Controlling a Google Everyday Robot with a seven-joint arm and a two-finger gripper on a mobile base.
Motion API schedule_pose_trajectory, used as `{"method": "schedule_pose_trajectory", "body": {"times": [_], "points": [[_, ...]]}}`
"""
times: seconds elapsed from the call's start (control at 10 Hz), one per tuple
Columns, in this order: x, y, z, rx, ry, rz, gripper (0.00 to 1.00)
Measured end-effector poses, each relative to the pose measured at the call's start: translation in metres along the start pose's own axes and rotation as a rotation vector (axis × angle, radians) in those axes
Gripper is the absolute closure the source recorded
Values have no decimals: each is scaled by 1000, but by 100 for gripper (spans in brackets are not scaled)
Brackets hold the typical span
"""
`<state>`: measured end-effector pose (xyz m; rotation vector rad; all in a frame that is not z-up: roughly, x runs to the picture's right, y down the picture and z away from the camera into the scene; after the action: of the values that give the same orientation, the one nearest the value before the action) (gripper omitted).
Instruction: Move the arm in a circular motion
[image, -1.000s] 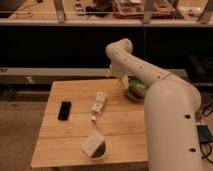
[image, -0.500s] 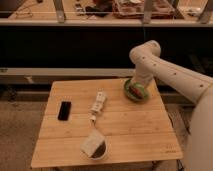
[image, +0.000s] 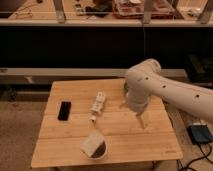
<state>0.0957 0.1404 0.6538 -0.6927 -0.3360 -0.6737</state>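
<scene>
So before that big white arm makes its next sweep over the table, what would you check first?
1. Gripper position: at the tip of the thick white tubular arm, pointing down over the right half of the pale wooden table: ok.
2. Gap between gripper and tabletop: cannot tell.
3. White power strip: lies left of the gripper, apart from it: ok.
4. Flat black phone: near the table's left side, well away from the arm: ok.
5. White bowl: near the front edge, apart from the gripper: ok.
</scene>
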Motion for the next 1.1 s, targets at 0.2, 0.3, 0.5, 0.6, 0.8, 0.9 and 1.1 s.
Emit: {"method": "schedule_pose_trajectory", "body": {"times": [0.2, 0.3, 0.5, 0.6, 0.8, 0.9, 1.1], "points": [[-69, -28, 0, 61, -88, -115, 20], [-117, -63, -5, 129, -152, -221, 20], [-164, -125, -14, 233, -220, -361, 20], [-177, -161, -15, 284, -239, -421, 20], [-167, -232, 1, 347, -230, -488, 20], [-137, -259, 15, 349, -189, -487, 20], [-54, -293, 36, 320, -74, -444, 20]]}}
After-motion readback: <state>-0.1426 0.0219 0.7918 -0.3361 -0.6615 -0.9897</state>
